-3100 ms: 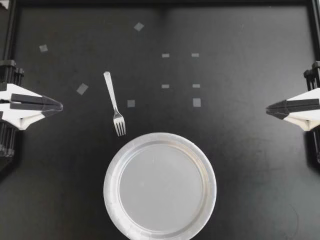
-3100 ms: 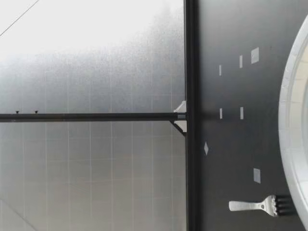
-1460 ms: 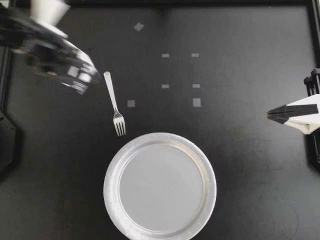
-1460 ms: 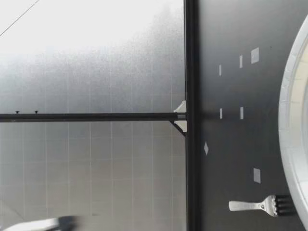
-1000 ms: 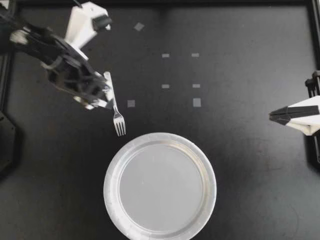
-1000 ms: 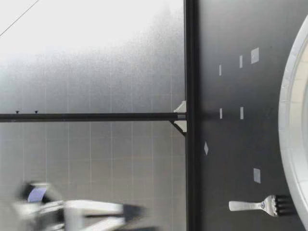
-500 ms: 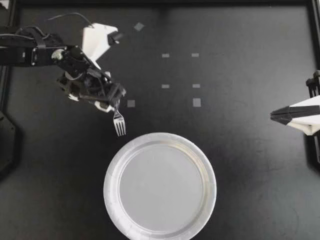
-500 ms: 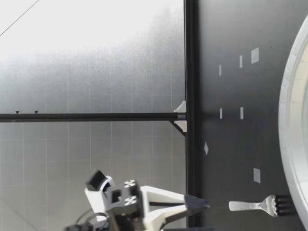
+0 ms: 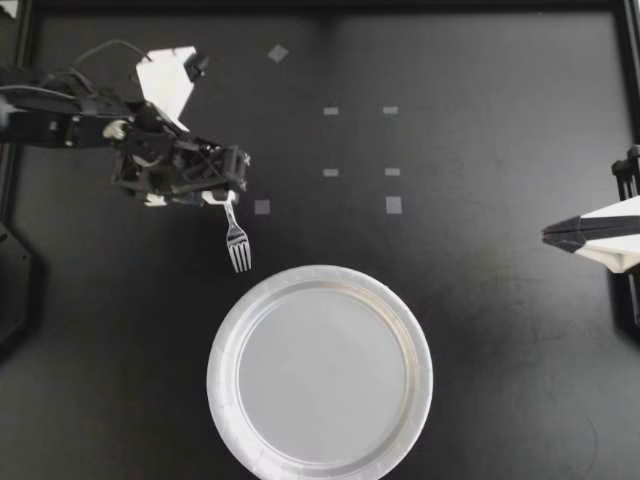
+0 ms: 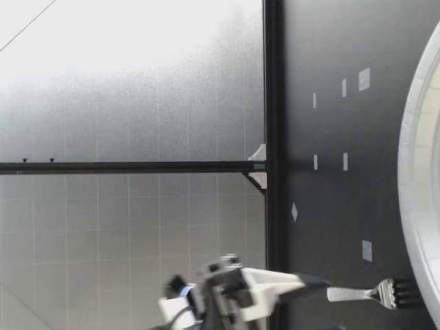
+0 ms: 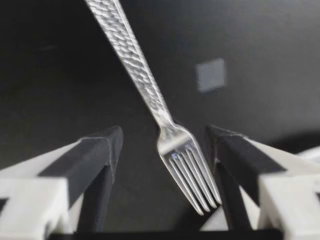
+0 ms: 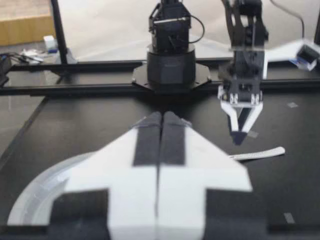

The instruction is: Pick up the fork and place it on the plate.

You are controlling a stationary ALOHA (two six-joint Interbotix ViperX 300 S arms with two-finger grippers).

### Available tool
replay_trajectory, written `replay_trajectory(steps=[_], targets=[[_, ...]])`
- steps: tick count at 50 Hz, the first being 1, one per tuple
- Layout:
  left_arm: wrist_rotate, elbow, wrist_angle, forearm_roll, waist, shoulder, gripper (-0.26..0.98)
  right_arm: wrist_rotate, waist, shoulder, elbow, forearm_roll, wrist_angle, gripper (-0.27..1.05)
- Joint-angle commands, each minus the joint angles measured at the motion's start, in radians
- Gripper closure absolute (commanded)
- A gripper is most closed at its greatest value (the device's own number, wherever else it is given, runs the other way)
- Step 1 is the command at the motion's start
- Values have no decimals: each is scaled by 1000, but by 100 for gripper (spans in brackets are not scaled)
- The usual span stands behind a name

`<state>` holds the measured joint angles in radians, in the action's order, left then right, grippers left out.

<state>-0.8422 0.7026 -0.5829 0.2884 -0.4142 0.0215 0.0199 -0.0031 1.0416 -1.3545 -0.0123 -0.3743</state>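
A silver fork [image 9: 238, 245] lies on the black table, tines toward the white paper plate [image 9: 225, 345] at the front middle. My left gripper [image 9: 222, 188] points down over the fork's handle, covering most of it. In the left wrist view the fork [image 11: 145, 85] runs between the open fingers [image 11: 100, 150], which do not touch it. The low view shows the left gripper [image 10: 313, 282] down close to the fork [image 10: 371, 294], with the plate [image 10: 412, 172] nearer the camera. My right gripper [image 9: 560, 235] rests shut at the right edge. From its wrist view the right gripper [image 12: 161, 120] faces the left gripper [image 12: 241, 127] and the fork [image 12: 257, 154].
Small grey tape squares [image 9: 394, 205] dot the far half of the table, one [image 9: 262, 207] just beside the fork. Black frame rails [image 9: 320, 6] run along the table's edges. The left arm's base [image 12: 171, 60] stands across from the right gripper.
My left arm has swung in from the left edge and come down over the fork's handle, fingers open. Fork and plate have not moved; the right arm has shifted slightly toward the right edge and the front.
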Motion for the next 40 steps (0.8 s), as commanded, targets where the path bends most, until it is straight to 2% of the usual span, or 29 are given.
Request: replay_trajectory(steps=[1, 24, 40], targets=[[-2, -28, 0, 0, -3, 2, 13, 0, -3, -3, 9, -5, -11, 92], [-2, -115, -34, 3, -3, 92, 13, -2, -3, 0, -20, -8, -37, 92], [-2, -124, -60, 3, -3, 107, 13, -2, -3, 5, -41, -8, -55, 92]])
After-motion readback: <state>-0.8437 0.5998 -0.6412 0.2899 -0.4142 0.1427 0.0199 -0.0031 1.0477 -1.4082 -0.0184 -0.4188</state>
